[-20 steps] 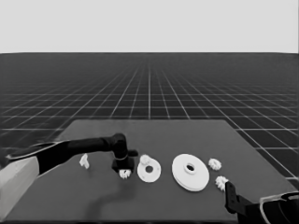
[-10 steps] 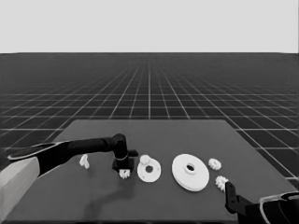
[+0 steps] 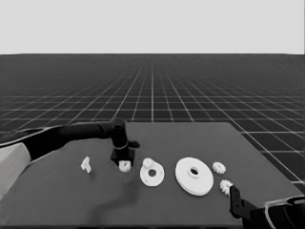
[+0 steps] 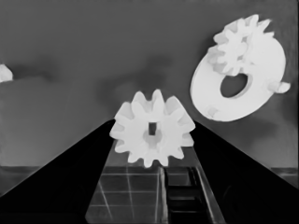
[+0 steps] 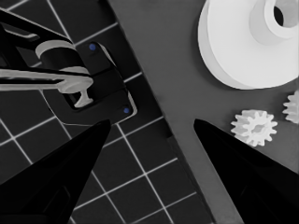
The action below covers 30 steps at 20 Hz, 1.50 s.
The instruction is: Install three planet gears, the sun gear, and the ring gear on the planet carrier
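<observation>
My left gripper (image 3: pixel 123 161) reaches in from the left and is shut on a small toothed gear (image 4: pixel 152 128), just left of the planet carrier. The gear (image 3: pixel 125 166) hangs right below the fingers, close over the table. The planet carrier, the smaller round part (image 3: pixel 153 175), lies mid-table with one gear (image 3: pixel 147 163) on its far left side; the left wrist view shows this carrier (image 4: pixel 247 93) and gear (image 4: pixel 239 44) too. The ring gear, the larger round part (image 3: pixel 194 176), lies flat to its right. My right gripper (image 5: pixel 149 126) is parked open at the near right corner.
Two loose gears (image 3: pixel 218 167) (image 3: pixel 225 185) lie right of the larger round part (image 5: pixel 243 51); the right wrist view shows one of these gears (image 5: pixel 254 127) close by. A thin white piece (image 3: pixel 86 164) lies left of the left gripper. Dark machinery (image 5: pixel 88 84) sits past the table's edge.
The left gripper has risen slightly with the gear in it. The right arm has barely moved.
</observation>
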Available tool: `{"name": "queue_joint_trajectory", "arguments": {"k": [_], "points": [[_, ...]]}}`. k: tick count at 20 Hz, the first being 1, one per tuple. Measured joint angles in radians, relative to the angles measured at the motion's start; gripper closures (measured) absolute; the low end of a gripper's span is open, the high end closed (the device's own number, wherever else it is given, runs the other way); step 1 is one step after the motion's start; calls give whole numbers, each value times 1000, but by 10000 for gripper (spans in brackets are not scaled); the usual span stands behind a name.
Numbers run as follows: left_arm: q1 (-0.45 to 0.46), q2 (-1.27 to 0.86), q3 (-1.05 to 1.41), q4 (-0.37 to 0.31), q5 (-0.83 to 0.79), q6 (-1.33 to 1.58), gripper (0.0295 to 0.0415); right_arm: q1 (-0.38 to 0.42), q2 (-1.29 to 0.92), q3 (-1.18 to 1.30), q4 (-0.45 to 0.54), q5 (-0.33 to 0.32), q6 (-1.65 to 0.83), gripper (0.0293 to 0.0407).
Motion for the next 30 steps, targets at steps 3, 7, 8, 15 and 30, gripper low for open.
{"name": "queue_joint_trajectory", "arguments": {"k": [3,7,8,15,30], "points": [[-7,0,1,-8,1,0,398,0,0,0,0,0,0,315],[0,205,-39,4,31,-162,398,0,0,0,0,0,0,315],[1,231,-52,5,33,-174,398,0,0,0,0,0,0,315],[69,269,-102,77,29,-165,398,0,0,0,0,0,0,315],[172,284,-172,173,3,-117,326,0,0,0,0,0,0,315]]}}
